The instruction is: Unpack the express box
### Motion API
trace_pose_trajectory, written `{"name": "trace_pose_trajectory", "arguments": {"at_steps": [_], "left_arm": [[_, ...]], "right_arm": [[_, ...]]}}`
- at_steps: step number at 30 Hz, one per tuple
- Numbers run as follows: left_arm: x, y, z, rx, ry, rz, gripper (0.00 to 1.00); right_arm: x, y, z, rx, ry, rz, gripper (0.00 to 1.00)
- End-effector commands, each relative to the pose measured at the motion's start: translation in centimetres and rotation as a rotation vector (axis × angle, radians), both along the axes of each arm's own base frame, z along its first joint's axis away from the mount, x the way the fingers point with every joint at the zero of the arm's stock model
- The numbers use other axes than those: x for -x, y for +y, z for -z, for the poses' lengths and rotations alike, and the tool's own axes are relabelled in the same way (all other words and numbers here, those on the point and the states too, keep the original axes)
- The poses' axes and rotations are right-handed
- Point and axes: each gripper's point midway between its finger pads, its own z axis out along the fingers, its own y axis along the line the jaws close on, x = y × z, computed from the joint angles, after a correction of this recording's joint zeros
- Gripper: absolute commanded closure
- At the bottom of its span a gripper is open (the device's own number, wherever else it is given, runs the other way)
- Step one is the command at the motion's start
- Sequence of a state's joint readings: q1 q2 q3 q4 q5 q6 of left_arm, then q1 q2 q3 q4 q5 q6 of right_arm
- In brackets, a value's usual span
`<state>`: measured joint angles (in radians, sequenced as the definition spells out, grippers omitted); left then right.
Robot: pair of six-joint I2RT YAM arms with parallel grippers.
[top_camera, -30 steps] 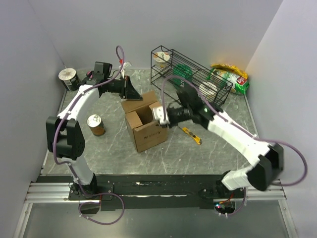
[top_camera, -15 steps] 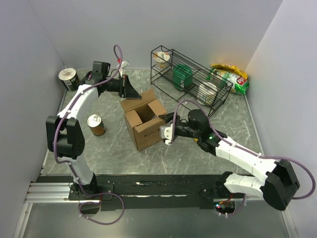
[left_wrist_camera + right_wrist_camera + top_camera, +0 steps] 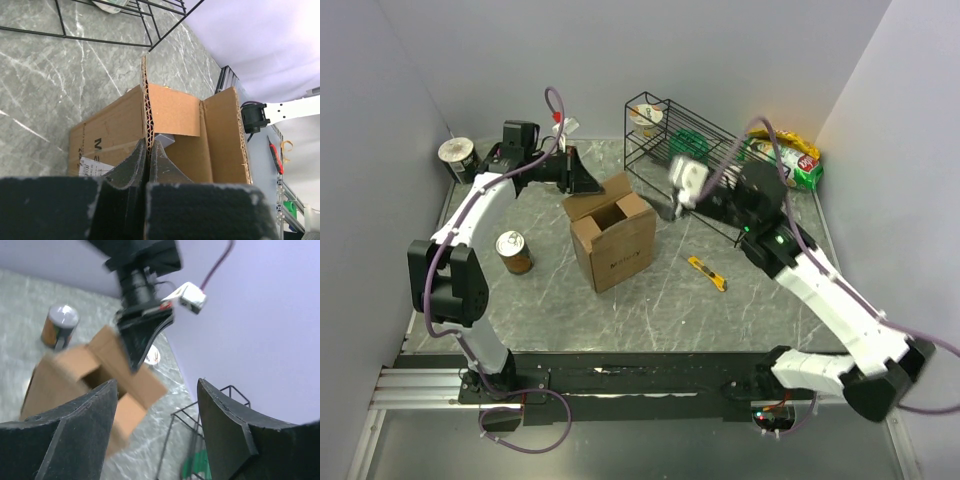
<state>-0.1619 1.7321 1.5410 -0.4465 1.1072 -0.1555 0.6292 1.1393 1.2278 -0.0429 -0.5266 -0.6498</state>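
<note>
The cardboard box (image 3: 613, 240) stands open on the grey tabletop (image 3: 650, 300), just left of centre in the overhead view. The left pincer (image 3: 148, 150) is pressed together on the edge of the box's back flap. The right pincer (image 3: 156, 385) hangs in the air beside the wire rack (image 3: 720, 160), upper middle, fingers wide apart and holding nothing.

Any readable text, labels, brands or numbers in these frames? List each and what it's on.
"M", then a second letter I can't make out: dark print on the side of the express box, left wrist view. The rest is hidden behind the left tool.
White sticker on that same side: print too small to read.
Snack bag, red logo: too small to read.
Can label: not legible.
</note>
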Motion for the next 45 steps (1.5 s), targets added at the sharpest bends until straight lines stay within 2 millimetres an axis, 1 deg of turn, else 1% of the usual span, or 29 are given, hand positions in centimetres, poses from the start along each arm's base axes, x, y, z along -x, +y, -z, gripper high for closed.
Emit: {"name": "trace_pose_trajectory", "arguments": {"at_steps": [1, 2, 3, 4, 5, 6, 8, 10, 11, 12, 14, 15, 17, 18, 19, 20, 21, 23, 24, 26, 27, 29, 32, 34, 35, 38, 41, 44, 45], "left_arm": [[1.0, -0.9, -3.3, 0.038, -0.093, 0.030, 0.99], [1.1, -1.1, -3.3, 0.040, -0.091, 0.035, 0.99], [1.1, -1.1, -3.4, 0.041, -0.092, 0.033, 0.99], [1.2, -1.2, -3.1, 0.040, -0.084, 0.033, 0.99], [1.2, -1.2, -3.1, 0.046, -0.067, 0.027, 0.99], [1.2, -1.2, -3.1, 0.053, -0.061, 0.026, 0.99], [1.2, -1.3, -2.8, 0.063, -0.043, 0.027, 0.99], [1.1, -1.3, -2.6, 0.063, -0.039, 0.023, 0.99], [1.1, -1.4, -2.6, 0.065, -0.036, 0.025, 0.99], [1.0, -1.3, -2.6, 0.064, -0.038, 0.022, 0.99], [0.7, -1.4, -2.6, 0.066, -0.040, 0.018, 0.99], [0.6, -1.4, -2.6, 0.066, -0.040, 0.016, 0.99], [0.3, -1.4, -2.5, 0.068, -0.036, 0.015, 0.99], [0.2, -1.4, -2.3, 0.068, -0.028, 0.016, 0.99], [0.1, -1.5, -2.4, 0.071, -0.028, 0.016, 0.99], [0.1, -1.5, -2.4, 0.074, -0.026, 0.018, 0.99], [0.0, -1.5, -2.3, 0.074, -0.023, 0.017, 0.99], [0.0, -1.5, -2.3, 0.074, -0.023, 0.017, 0.99], [0.0, -1.5, -2.3, 0.073, -0.022, 0.017, 0.99], [0.1, -1.5, -2.3, 0.069, -0.024, 0.015, 0.99], [0.2, -1.4, -2.2, 0.067, -0.021, 0.012, 0.99], [0.4, -1.4, -2.2, 0.064, -0.023, 0.010, 0.99], [0.6, -1.3, -1.9, 0.058, -0.020, 0.006, 0.99], [0.7, -1.2, -1.9, 0.053, -0.022, 0.004, 0.99], [0.7, -1.2, -1.9, 0.051, -0.022, 0.003, 0.99], [0.7, -1.2, -2.1, 0.057, -0.018, -0.004, 0.99], [0.5, -1.1, -2.4, 0.053, -0.022, -0.021, 0.99], [0.4, -1.1, -2.7, 0.055, -0.025, -0.030, 0.99], [0.4, -1.1, -2.8, 0.057, -0.022, -0.031, 0.99]], "right_arm": [[-5.4, 2.5, 1.2, -0.092, 0.273, 0.128, 0.31], [-7.9, 3.1, 3.7, -0.067, 0.342, 0.195, 0.32], [-8.6, 3.5, 5.0, -0.057, 0.419, 0.225, 0.33], [-9.4, 3.9, 4.1, -0.071, 0.428, 0.237, 0.34], [-10.9, 4.3, 6.1, -0.051, 0.483, 0.284, 0.35], [-11.1, 4.3, 7.3, -0.022, 0.527, 0.306, 0.35], [-11.3, 4.2, 7.8, -0.004, 0.556, 0.324, 0.35], [-10.3, 3.5, 9.7, 0.049, 0.582, 0.324, 0.35], [-9.5, 2.9, 9.0, 0.042, 0.564, 0.318, 0.35], [-8.7, 2.4, 11.3, 0.085, 0.581, 0.313, 0.35], [-7.1, 1.4, 10.8, 0.095, 0.539, 0.290, 0.35], [-6.2, 0.8, 12.6, 0.125, 0.558, 0.288, 0.34], [-4.5, 0.1, 12.2, 0.129, 0.521, 0.252, 0.35], [-3.6, -0.3, 14.2, 0.161, 0.536, 0.241, 0.34], [-2.8, -0.6, 13.4, 0.141, 0.501, 0.221, 0.34], [-2.3, -0.7, 13.8, 0.155, 0.474, 0.204, 0.34], [-1.3, -0.9, 15.8, 0.185, 0.489, 0.188, 0.34], [-1.0, -0.9, 16.0, 0.174, 0.447, 0.182, 0.33], [-0.7, -0.6, 17.3, 0.194, 0.466, 0.180, 0.33], [-1.3, -0.4, 17.9, 0.194, 0.505, 0.215, 0.33], [-1.9, -0.1, 17.1, 0.179, 0.504, 0.230, 0.33], [-3.7, 0.3, 17.1, 0.164, 0.525, 0.288, 0.33], [-5.4, 0.7, 18.4, 0.170, 0.542, 0.343, 0.32], [-6.1, 0.8, 18.5, 0.149, 0.560, 0.372, 0.30], [-6.3, 1.1, 17.6, 0.131, 0.559, 0.372, 0.29], [-6.0, 1.8, 16.3, 0.110, 0.592, 0.357, 0.25], [-5.8, 2.2, 16.1, 0.163, 0.538, 0.390, 0.22], [-5.1, 2.6, 17.2, 0.281, 0.473, 0.417, 0.19], [-5.1, 2.7, 18.4, 0.334, 0.478, 0.430, 0.19]]}}
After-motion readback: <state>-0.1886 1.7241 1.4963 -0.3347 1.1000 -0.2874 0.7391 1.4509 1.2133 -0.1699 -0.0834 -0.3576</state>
